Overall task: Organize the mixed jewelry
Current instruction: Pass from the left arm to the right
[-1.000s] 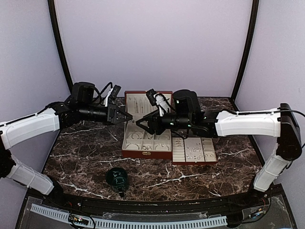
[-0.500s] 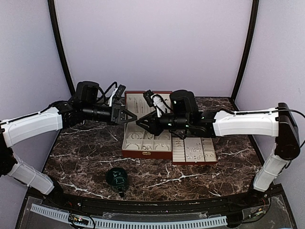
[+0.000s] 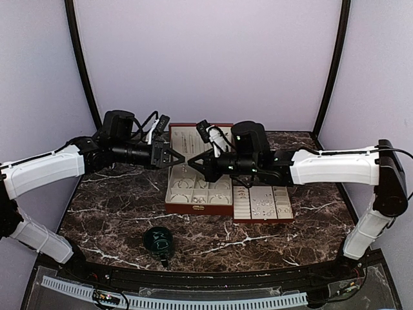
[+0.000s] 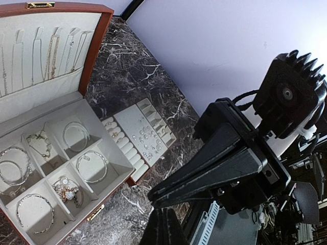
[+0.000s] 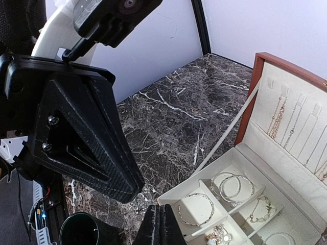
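Note:
The mixed jewelry (image 3: 263,205) lies as tiny silvery pieces on a cream tray (image 3: 282,210) to the right of the open red-brown jewelry box (image 3: 197,208). Those small pieces (image 4: 145,140) also show in the left wrist view. Bangles (image 5: 196,209) and chains lie in the box's compartments, and necklaces (image 4: 51,51) hang in its lid. My left gripper (image 3: 178,159) and right gripper (image 3: 190,159) hover tip to tip above the box's left edge. Both are shut, and a small, thin piece of jewelry hangs from the left fingers, but I see nothing between the right fingers (image 5: 159,224).
A dark green cup (image 3: 158,240) stands on the dark marble table (image 3: 116,206) in front of the box, near the front edge. Purple walls close the back and sides. In the left wrist view, the right gripper (image 4: 153,195) fills the lower right.
The right gripper's jaws have closed from partly open to shut. Its tip has stayed near the left tip. The left arm edged right, then held still.

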You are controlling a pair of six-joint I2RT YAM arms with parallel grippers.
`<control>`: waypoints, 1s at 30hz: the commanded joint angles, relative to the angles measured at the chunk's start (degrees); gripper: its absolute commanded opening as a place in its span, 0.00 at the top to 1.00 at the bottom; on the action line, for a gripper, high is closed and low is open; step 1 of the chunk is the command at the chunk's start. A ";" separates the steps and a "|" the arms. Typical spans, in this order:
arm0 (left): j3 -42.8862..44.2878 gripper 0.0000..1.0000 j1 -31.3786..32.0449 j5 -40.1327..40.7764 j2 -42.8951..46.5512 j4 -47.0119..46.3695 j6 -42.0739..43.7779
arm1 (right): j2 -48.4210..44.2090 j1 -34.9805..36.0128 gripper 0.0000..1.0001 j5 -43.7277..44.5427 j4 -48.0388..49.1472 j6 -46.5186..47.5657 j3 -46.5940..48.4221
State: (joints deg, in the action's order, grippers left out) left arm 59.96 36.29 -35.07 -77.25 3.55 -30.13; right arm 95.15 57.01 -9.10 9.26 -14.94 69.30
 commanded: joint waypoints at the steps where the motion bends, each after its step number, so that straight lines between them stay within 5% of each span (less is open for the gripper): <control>1: 0.57 1.00 0.42 1.29 1.92 1.05 1.56 | -3.28 0.29 1.00 1.50 1.46 -0.74 -1.52; 6: 0.50 1.00 0.44 -0.24 1.89 0.91 1.84 | -4.19 0.29 1.00 -0.68 1.62 0.04 -2.58; 12: 0.76 1.00 0.42 -2.04 1.83 1.04 2.05 | -2.50 0.29 0.85 -2.53 2.16 0.79 -2.32; 30: 1.24 1.00 0.44 -4.23 1.71 1.02 1.65 | 1.06 0.37 0.83 -3.93 3.11 1.93 -0.14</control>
State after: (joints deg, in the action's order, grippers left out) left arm 59.96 36.29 -37.78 -77.23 3.55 -29.08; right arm 95.29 57.01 -12.10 9.47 -13.72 67.51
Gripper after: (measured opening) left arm 0.007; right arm 0.174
